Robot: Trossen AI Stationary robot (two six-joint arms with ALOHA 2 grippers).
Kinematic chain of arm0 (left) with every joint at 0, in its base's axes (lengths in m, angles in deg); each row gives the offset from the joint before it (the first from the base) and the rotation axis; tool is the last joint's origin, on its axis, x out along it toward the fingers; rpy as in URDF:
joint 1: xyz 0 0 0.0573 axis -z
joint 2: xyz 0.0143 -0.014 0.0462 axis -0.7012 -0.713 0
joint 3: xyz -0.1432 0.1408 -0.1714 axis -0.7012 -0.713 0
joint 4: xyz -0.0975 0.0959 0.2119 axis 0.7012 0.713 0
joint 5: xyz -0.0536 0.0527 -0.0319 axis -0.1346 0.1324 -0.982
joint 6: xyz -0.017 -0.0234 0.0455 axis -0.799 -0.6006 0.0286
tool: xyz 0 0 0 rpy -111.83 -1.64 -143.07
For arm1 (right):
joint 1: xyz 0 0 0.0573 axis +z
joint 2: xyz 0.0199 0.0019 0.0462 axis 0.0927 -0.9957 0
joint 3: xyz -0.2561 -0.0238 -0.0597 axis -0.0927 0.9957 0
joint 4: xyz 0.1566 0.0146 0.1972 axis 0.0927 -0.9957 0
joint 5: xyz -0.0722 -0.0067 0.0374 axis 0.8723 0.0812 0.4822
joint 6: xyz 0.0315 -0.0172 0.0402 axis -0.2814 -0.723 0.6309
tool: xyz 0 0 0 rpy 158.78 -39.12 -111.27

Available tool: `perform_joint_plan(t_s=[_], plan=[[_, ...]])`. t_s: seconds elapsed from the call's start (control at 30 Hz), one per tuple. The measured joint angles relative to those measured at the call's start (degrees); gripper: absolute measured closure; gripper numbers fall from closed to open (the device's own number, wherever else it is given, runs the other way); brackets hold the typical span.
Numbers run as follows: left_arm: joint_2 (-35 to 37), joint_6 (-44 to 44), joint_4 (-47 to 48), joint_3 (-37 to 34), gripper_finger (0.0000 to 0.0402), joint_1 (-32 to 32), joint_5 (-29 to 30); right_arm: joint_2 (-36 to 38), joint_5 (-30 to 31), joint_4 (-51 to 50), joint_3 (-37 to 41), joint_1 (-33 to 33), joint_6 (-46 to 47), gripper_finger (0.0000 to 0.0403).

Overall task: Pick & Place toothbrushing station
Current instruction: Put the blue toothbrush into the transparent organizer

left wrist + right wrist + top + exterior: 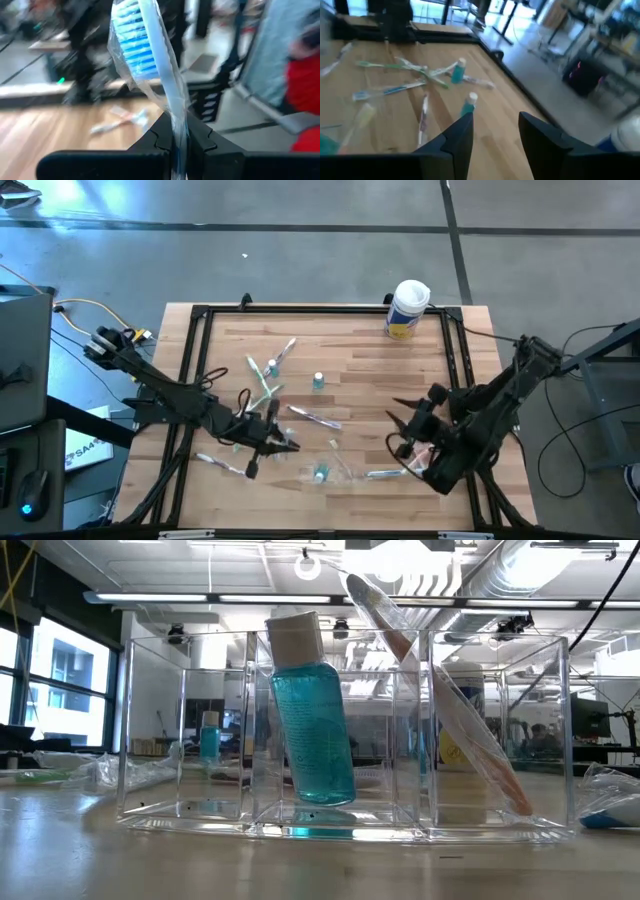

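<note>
Grey concrete floor (330,240); windows (60,670); ceiling ducts (520,565).

Very little lettering can be read: in the high view a white sheet or box (88,448) lying beside the wooden surface, under the left arm, carries dark capitals that look like "SAA", the rest cut off; the large white canister with a yellow label (406,310) at the far edge has print too small to make out, and nothing else bears legible writing
</note>
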Motion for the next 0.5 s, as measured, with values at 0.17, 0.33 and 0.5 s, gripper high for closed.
perform_joint_plan(t_s=[0.17, 0.33, 0.5], plan=[[-3.49, 2.47, -4.61, -0.09, 0.0389, 0.13, -4.26, 5.21, 1.25, 7.53, 8.77, 0.22, 11.73, 0.0254], [-6.53, 3.07, -7.45, 0.02, 0.0389, 0.35, -1.75, 6.69, 4.3, 13.03, 16.76, 1.88, 16.67, 0.0254], [-8.81, -0.03, -8.51, -0.06, 0.0389, 0.18, 6.86, 6.97, 11.74, 15.8, 21.66, 2.71, 18.61, 0.0254]])
